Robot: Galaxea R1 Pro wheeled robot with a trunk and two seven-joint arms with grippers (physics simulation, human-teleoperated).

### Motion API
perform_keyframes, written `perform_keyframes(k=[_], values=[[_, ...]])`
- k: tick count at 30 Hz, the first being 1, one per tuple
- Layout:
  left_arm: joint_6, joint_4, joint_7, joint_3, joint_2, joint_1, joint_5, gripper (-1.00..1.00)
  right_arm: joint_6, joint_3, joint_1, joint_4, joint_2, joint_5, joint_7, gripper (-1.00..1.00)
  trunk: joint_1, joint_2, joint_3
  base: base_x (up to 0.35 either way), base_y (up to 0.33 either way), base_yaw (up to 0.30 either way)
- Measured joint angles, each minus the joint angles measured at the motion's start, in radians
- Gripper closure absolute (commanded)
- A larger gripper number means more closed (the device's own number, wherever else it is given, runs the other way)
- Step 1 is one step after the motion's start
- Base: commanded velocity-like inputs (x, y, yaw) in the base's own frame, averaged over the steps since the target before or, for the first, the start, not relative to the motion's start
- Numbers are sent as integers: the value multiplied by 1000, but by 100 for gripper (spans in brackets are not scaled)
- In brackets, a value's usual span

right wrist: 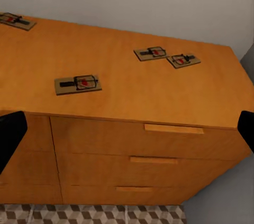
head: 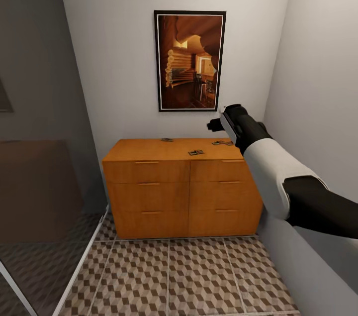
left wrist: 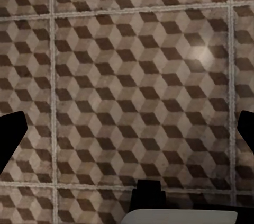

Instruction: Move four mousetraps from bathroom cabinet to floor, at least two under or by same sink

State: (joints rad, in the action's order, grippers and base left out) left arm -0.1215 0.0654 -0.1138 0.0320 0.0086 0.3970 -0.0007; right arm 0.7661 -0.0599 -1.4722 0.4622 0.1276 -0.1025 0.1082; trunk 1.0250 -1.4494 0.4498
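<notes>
While spread, right pincer (right wrist: 127,131) above cabinet-top mousetraps (right wrist: 78,83).

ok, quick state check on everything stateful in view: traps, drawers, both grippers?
mousetraps: four, all lying flat on the cabinet top, none picked up
cabinet: all visible drawers closed
right gripper: open, empty, short of the cabinet front
left gripper: open, empty, pointed at the bathroom floor

The right arm (head: 278,171) hides part of the trap pair (head: 222,143), and the far trap (right wrist: 16,20) is cut by the picture's edge.
</notes>
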Motion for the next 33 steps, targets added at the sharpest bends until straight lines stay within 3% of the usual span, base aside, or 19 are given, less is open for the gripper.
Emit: perform_keyframes(k=[9, 33], values=[[0, 0, 0, 0, 0, 0, 0, -100, -34, 0, -7, -23, 21, 3, -7, -100, 0, 0, 0, 125, 17, 0], [0, 1, 0, 0, 1, 0, 2, -100, -46, 0, -6, -28, 37, 7, -16, -100, -1, 0, 0, 298, 101, 0]])
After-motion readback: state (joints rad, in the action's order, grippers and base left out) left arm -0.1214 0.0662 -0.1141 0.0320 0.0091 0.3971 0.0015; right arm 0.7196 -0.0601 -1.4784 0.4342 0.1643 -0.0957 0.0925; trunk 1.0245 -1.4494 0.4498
